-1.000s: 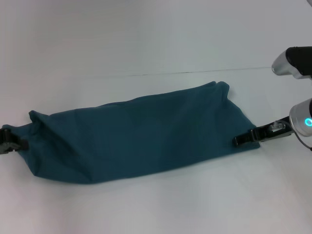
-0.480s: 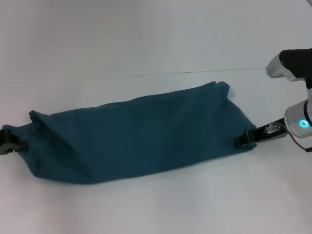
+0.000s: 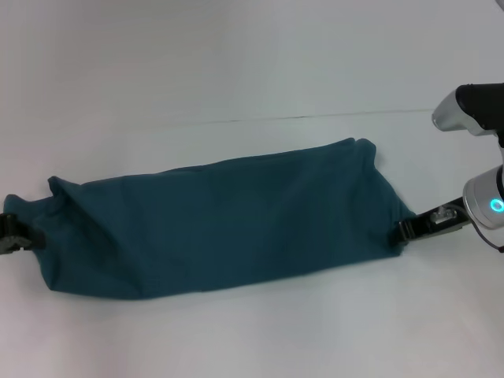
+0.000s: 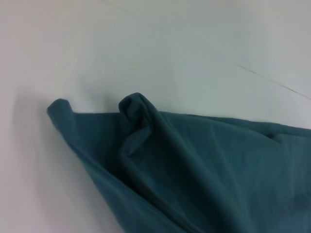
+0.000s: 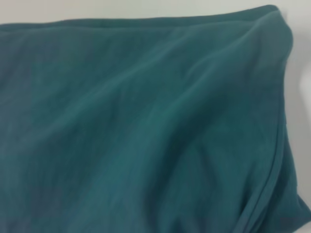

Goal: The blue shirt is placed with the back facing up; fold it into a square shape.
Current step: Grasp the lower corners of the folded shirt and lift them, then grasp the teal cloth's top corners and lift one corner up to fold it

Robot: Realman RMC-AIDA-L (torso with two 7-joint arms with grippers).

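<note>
The blue shirt (image 3: 220,224) lies on the white table as a long, narrow, folded band running left to right, plain fabric up. My left gripper (image 3: 14,235) sits at the band's far left end, at the frame edge, shut on the cloth there. My right gripper (image 3: 406,229) is closing on the band's lower right corner, which is bunched in at its fingers. The left wrist view shows the bunched, creased end of the shirt (image 4: 204,165). The right wrist view is filled with shirt (image 5: 146,126) fabric. Neither wrist view shows fingers.
The white table (image 3: 236,63) spreads around the shirt on all sides. A thin dark seam line (image 3: 276,119) crosses the table behind the shirt. The right arm's grey and black body (image 3: 472,106) hangs at the right edge.
My right gripper has moved to the right, and the shirt's right corner is bunched in at its fingers. The left gripper has not moved. The band now lies about as long as before.
</note>
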